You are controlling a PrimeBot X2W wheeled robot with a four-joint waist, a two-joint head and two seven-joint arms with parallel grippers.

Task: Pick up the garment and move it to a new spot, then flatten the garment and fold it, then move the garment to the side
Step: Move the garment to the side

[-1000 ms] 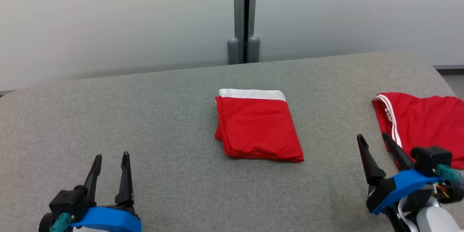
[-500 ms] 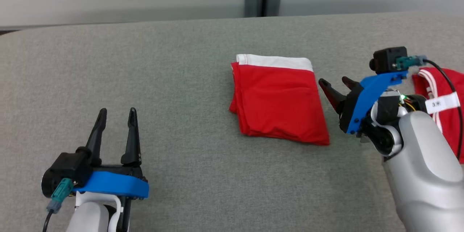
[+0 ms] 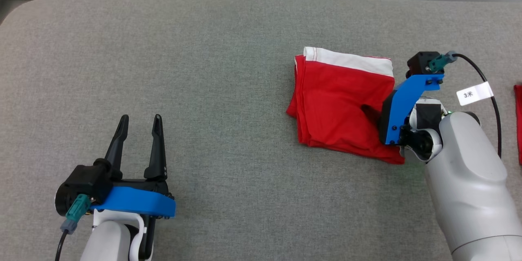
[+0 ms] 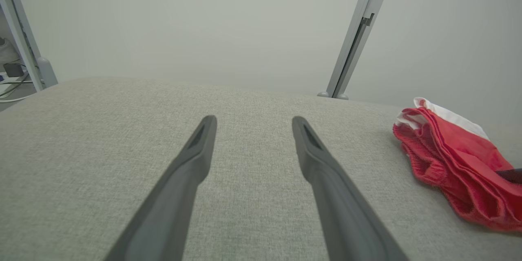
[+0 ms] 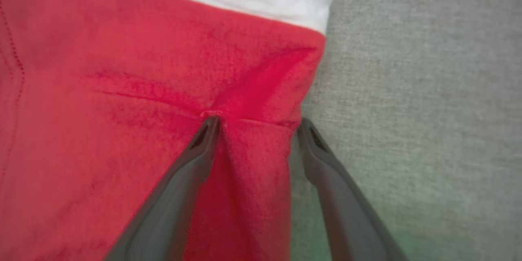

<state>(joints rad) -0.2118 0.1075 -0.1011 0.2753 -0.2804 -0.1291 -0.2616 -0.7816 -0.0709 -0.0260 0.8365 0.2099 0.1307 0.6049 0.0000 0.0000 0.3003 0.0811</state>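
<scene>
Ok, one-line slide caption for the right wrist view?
Open right gripper straddles the edge of the folded red garment, one finger dimpling the cloth, the other beside it.

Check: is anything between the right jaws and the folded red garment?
Nothing visible. The right gripper is at the garment edge, jaws open: one finger presses the red fabric, the other is over the grey surface beside it.

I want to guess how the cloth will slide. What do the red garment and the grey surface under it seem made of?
The red garment looks like soft, thin knit cloth, matte: fine looped texture, and it puckers where the open right pincer presses. The grey surface is likely woven upholstery over padding, matte: flecked weave, rounded edge.
</scene>
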